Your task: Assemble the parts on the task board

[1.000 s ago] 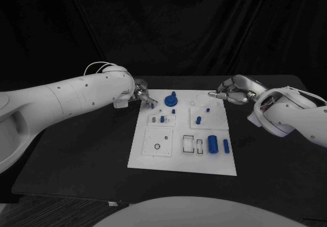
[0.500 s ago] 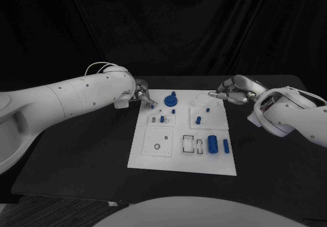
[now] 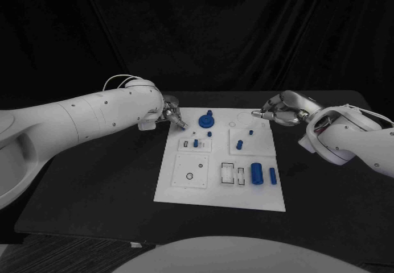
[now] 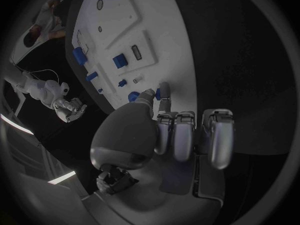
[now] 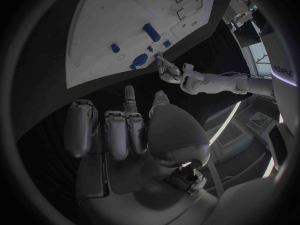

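Left hand (image 3: 172, 113): pinching a small blue part (image 4: 158, 92) over the task board (image 3: 185, 187). Right hand (image 3: 279, 110): fingers curled, holding nothing.

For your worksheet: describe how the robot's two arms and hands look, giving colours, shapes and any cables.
Both arms are smooth, rounded white shells dotted with small dark screws. A thin pale cable loops above the left wrist. The left robot hand and right robot hand are silver metal, with jointed, rounded fingers.
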